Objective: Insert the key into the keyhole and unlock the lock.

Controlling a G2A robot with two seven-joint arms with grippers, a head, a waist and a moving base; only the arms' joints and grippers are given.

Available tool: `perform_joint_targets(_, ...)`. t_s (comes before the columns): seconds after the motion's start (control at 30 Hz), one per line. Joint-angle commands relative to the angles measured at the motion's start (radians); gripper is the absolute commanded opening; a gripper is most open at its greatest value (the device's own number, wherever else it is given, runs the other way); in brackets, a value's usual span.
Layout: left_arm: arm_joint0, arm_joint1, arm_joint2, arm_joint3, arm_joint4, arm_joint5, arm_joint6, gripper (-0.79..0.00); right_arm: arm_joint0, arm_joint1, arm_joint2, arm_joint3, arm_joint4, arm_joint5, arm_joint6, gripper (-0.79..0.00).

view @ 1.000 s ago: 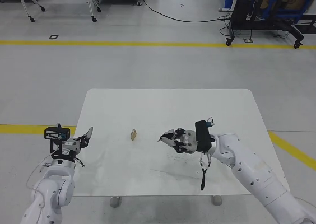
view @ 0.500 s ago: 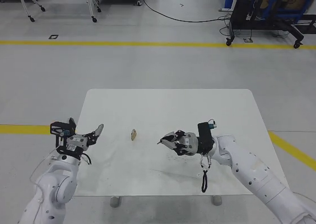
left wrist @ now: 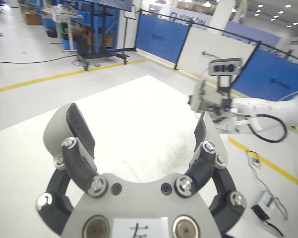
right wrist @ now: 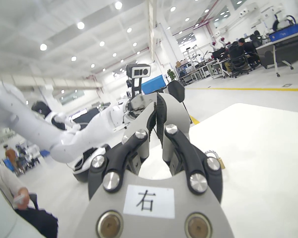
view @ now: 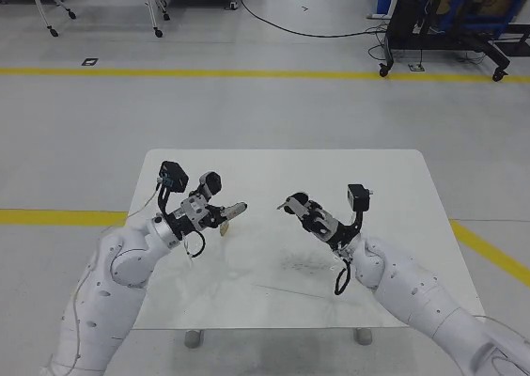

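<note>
Top view: the lock (view: 223, 226) lies toward the tabletop's (view: 368, 174) left edge, the left gripper (view: 223, 195) spread just beside it — raised and pointing toward the right gripper. Left wrist: bare tabletop between its fingers (left wrist: 80, 127). Right wrist: the right gripper (right wrist: 157, 102) is pressed together — whether on a key, I cannot tell.

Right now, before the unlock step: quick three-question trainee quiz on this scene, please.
1. True or false: the left tool is open with nothing between its fingers.
2. Pick one. The padlock is: A) on the floor; B) lying on the table; C) in a box.
3. Fill in: the right tool has its fingers ____ (open or shut).

Key: 1 true; 2 B; 3 shut.
</note>
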Motion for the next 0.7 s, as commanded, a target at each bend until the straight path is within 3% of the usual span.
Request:
perform_joint_targets(0.0, -0.037, -0.001, 0.030, 0.056, -0.170, -0.049, -0.074, 0.000, 0.016, -0.005, -0.023, 0.018, 0.214, 0.000, 0.092, -0.785)
perform_joint_targets(0.13, -0.126, 0.000, 0.094, 0.189, -0.497, -0.104, -0.276, 0.000, 0.052, -0.011, -0.018, 0.080, 0.387, 0.000, 0.276, -0.785)
perform_joint_targets(0.33, -0.217, -0.004, 0.174, 0.348, -0.834, -0.104, -0.517, 0.000, 0.054, -0.012, -0.016, 0.083, 0.391, 0.000, 0.285, -0.785)
perform_joint_targets(0.47, -0.281, -0.024, 0.242, 0.445, -1.029, -0.074, -0.616, 0.000, 0.054, -0.012, -0.016, 0.083, 0.391, 0.000, 0.285, -0.785)
perform_joint_targets(0.67, -0.357, -0.051, 0.335, 0.511, -1.046, -0.085, -0.626, 0.000, 0.042, -0.014, -0.017, 0.063, 0.408, 0.005, 0.292, -0.785)
